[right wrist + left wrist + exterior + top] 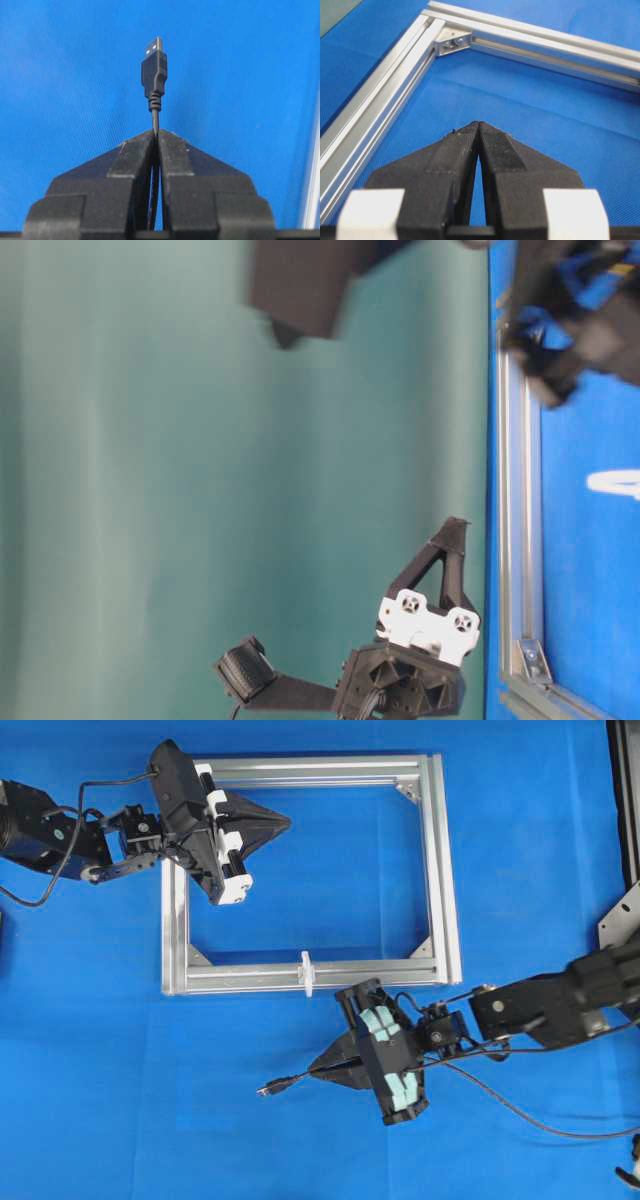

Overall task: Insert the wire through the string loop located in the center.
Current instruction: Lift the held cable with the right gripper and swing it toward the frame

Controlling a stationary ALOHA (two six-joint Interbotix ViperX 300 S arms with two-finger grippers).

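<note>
Rectangular aluminium frame (438,870) flat on blue cloth (100,1070); grey corner brackets (408,790)

One rectangular aluminium frame (440,870) lies on the blue table, with four grey corner brackets, one in each inner corner. One white string loop (307,972) stands at six o'clock on the frame. One wire (500,1105) with one plug lies at five o'clock. Two grippers show: left gripper (285,820) and right gripper (312,1070).

Left pincer (283,820) closed with nothing in it; right pincer (318,1069) clamped tight.
</note>
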